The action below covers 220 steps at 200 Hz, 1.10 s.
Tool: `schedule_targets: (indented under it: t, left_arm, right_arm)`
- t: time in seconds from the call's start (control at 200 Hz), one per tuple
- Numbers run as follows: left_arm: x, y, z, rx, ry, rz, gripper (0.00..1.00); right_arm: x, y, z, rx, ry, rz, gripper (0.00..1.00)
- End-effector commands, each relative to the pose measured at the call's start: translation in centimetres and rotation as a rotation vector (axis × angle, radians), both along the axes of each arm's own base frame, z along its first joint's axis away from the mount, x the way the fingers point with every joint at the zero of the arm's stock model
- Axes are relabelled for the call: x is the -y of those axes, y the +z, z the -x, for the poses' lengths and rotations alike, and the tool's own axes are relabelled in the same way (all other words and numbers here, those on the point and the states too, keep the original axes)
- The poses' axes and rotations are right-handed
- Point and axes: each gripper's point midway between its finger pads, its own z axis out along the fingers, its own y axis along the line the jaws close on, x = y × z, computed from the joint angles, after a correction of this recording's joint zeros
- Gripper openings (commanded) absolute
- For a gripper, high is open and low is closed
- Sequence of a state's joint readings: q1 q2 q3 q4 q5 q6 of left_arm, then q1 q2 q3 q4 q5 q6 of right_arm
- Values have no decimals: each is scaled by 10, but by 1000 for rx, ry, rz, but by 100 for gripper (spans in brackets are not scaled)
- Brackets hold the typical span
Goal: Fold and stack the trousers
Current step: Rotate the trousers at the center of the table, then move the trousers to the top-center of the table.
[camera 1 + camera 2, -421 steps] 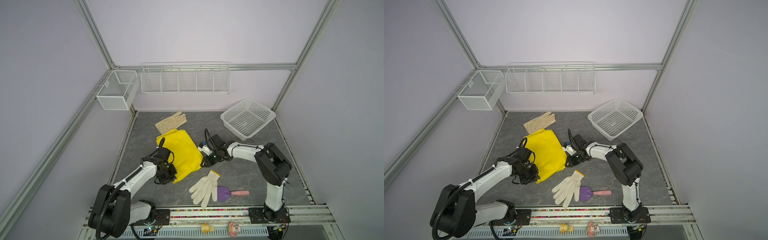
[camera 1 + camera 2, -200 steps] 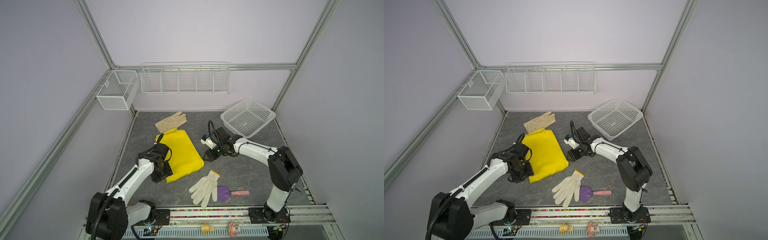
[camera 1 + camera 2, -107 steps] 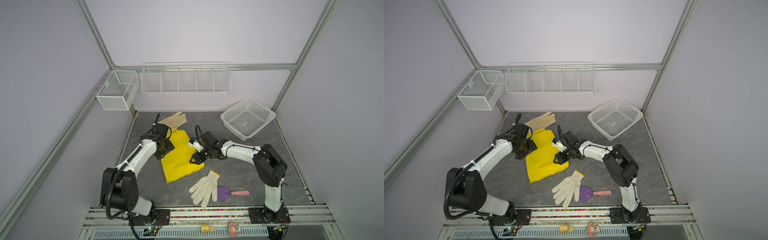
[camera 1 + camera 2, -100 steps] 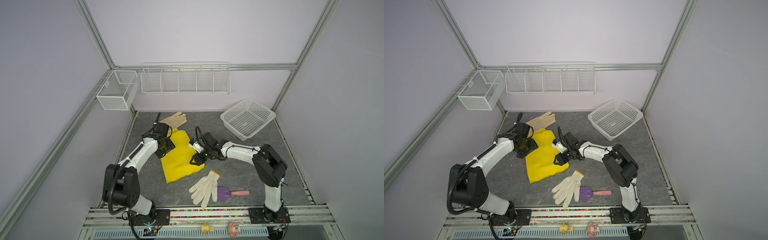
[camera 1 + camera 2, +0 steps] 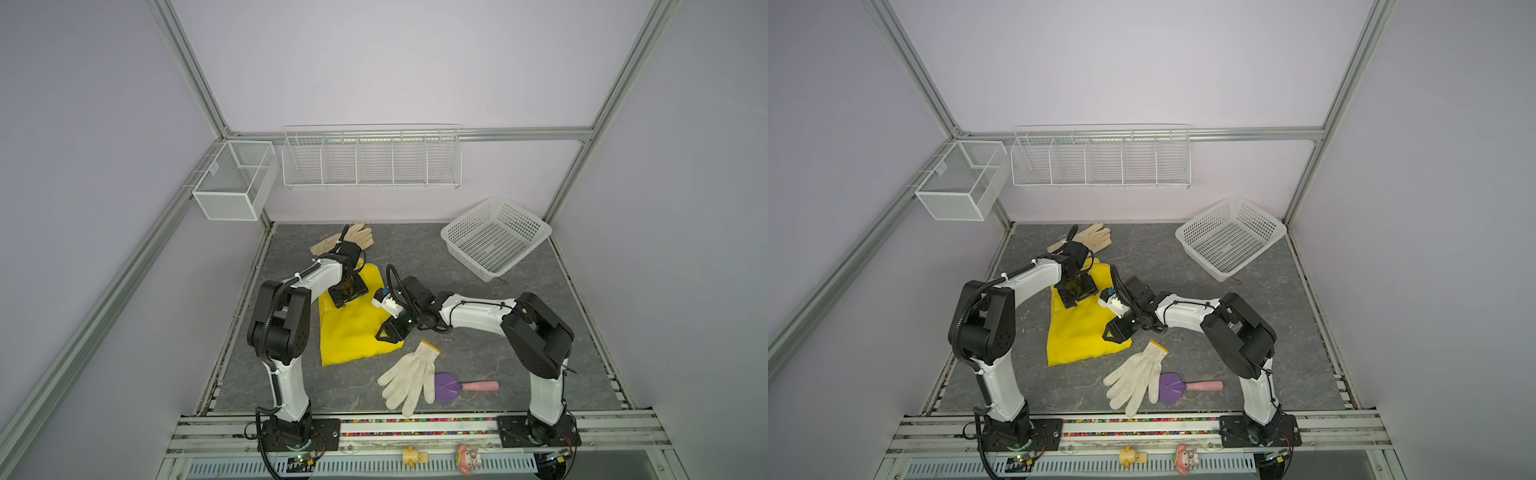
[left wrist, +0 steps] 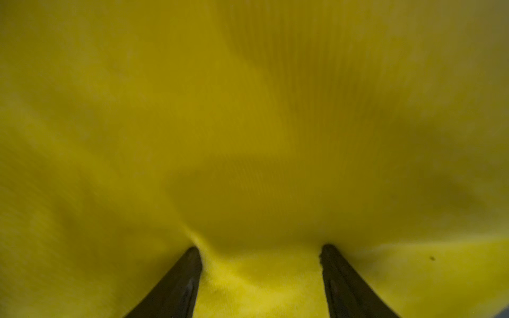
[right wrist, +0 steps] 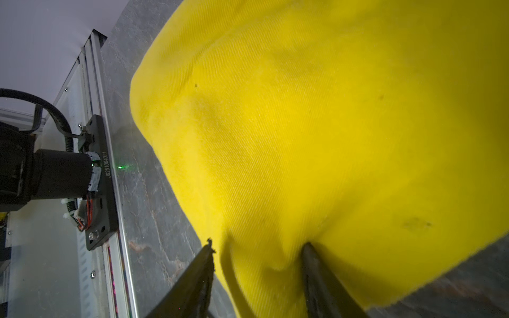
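Grey marbled tabletop bearing folded yellow trousers; left gripper and right gripper jaws parted, tips pressing cloth, nothing clamped.

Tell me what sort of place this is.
Probably a robot lab work cell, not a home: a left arm and a right arm bolted to a rail at the front, an aluminium frame enclosing it, and a wire rack hung at the back.

White left arm and right arm, black joints, black corrugated cables, black screwed base plates
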<state>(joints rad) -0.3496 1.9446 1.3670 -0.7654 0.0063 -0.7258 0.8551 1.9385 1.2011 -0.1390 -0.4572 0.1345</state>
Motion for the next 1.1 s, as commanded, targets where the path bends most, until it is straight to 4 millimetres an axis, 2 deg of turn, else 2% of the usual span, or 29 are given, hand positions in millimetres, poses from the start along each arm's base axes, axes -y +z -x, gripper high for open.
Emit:
schedule_targets:
  t: [0.0, 0.13, 0.345, 0.5, 0.595, 0.69, 0.82, 0.975, 1.095]
  left_arm:
    - [25, -12, -3, -29, -111, 40, 68]
    - [46, -19, -4, -50, -196, 51, 67]
    - [89, -14, -11, -33, -277, 98, 66]
    - [127, -9, -20, -7, -330, 135, 66]
    - [143, -9, -30, 2, -347, 148, 66]
    - [157, -8, -44, 31, -362, 158, 65]
    - [161, -8, -72, 80, -395, 99, 66]
    - [151, -4, -110, 125, -341, 40, 66]
    - [148, 17, -129, 179, -342, 34, 67]
  right_arm:
    - [31, -5, 6, -60, -40, 75, 57]
    - [58, 23, -9, -16, -111, 64, 59]
    - [134, 64, -53, 74, -306, 81, 63]
    - [181, 83, -75, 117, -416, 90, 64]
    - [204, 86, -84, 124, -472, 102, 65]
    - [219, 92, -90, 133, -519, 98, 65]
    - [228, 98, -92, 144, -567, 87, 68]
    - [238, 98, -87, 141, -599, 90, 69]
    - [249, 101, -84, 152, -624, 94, 72]
